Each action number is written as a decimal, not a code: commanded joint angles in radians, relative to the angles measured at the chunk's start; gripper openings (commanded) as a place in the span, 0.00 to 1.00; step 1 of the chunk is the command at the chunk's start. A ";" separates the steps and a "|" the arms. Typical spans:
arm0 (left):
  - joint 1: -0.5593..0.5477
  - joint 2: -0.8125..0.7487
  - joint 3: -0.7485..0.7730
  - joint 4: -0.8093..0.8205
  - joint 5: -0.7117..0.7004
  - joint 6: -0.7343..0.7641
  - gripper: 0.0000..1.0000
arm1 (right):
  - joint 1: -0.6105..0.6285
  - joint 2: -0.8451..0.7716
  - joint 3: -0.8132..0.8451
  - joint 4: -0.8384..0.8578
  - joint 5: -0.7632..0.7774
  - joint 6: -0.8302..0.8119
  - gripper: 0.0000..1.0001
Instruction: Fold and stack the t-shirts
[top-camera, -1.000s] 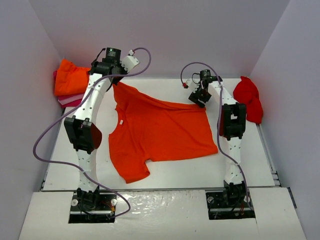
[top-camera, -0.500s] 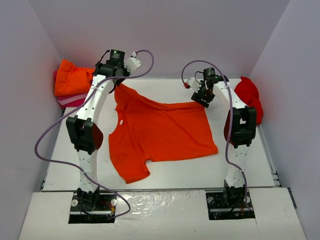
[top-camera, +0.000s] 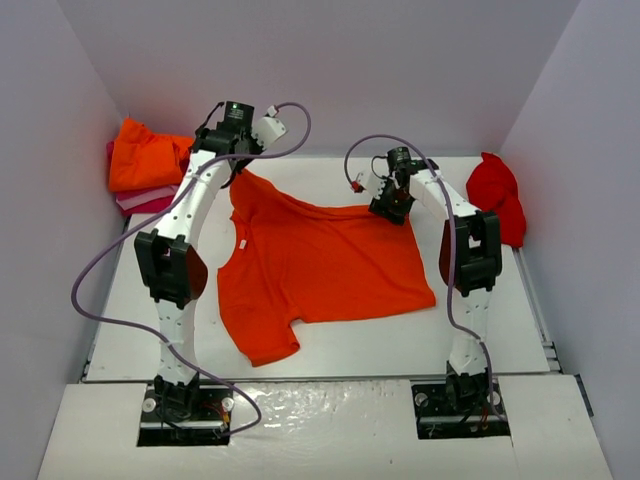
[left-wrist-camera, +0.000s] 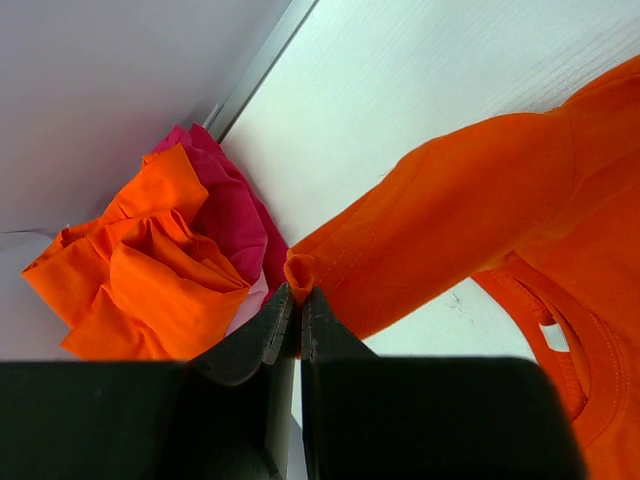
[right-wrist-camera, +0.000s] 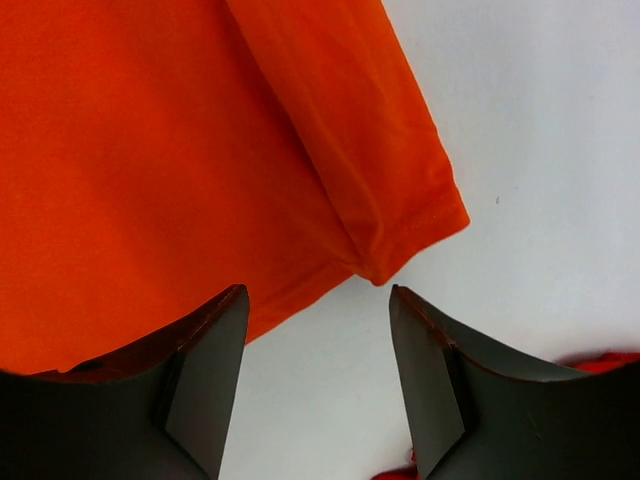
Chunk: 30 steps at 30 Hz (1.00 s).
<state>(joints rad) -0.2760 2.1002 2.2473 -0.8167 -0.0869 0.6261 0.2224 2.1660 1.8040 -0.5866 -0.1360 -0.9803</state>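
Observation:
A bright orange t-shirt (top-camera: 320, 265) lies spread on the white table, its collar to the left. My left gripper (top-camera: 238, 168) is shut on the tip of its far-left sleeve (left-wrist-camera: 440, 220); in the left wrist view a small fold of cloth pokes out above the closed jaws (left-wrist-camera: 297, 292). My right gripper (top-camera: 392, 205) hovers open over the shirt's far right corner. In the right wrist view the hem corner (right-wrist-camera: 405, 200) lies just ahead of the gap between the fingers (right-wrist-camera: 318, 292), with bare table between them and nothing held.
A pile with a crumpled orange shirt (top-camera: 140, 155) over pink and magenta folded ones (left-wrist-camera: 225, 215) sits at the far left against the wall. A deep red shirt (top-camera: 497, 195) is bunched at the far right. Walls close in on three sides.
My right gripper has moved left along the shirt's far edge and its jaws have narrowed somewhat. The left gripper still holds the sleeve, nearly in the same place.

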 joint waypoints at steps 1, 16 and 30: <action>-0.008 -0.043 0.011 0.047 -0.025 0.009 0.00 | -0.002 0.026 0.084 0.003 -0.009 0.005 0.56; -0.008 -0.035 0.006 0.048 -0.036 0.018 0.00 | -0.034 0.144 0.207 0.001 0.006 0.012 0.34; -0.008 -0.031 -0.003 0.050 -0.042 0.020 0.00 | -0.052 0.175 0.222 0.002 -0.007 0.026 0.17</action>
<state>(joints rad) -0.2760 2.1002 2.2417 -0.8101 -0.1028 0.6309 0.1768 2.3497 1.9904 -0.5829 -0.1379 -0.9648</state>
